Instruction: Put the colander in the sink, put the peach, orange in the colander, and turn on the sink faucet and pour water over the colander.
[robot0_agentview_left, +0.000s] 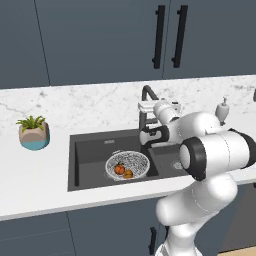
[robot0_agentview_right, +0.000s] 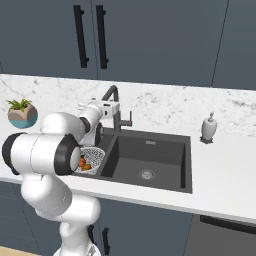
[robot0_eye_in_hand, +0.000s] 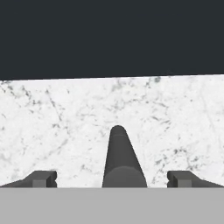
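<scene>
Colander (robot0_agentview_left: 127, 165) sits in the left basin of the sink (robot0_agentview_left: 90, 150), peach (robot0_agentview_left: 119, 169) and orange (robot0_agentview_left: 128, 174) inside it, touching. Placement steps look done. No water stream visible; faucet step remains. Gripper (robot0_eye_in_hand: 112, 179) is up at the sink faucet (robot0_eye_in_hand: 120, 159), fingers (robot0_eye_in_hand: 41, 178) spread wide either side of a dark bar, gripping nothing yet.

One white wire-mesh colander (robot0_agentview_left: 128, 164), two small round fruits inside: one reddish peach (robot0_agentview_left: 119, 169), one yellower orange (robot0_agentview_left: 128, 174). One black faucet (robot0_agentview_left: 148, 107), one potted plant (robot0_agentview_left: 33, 132), one white soap dispenser (robot0_agentview_right: 208, 128).
</scene>
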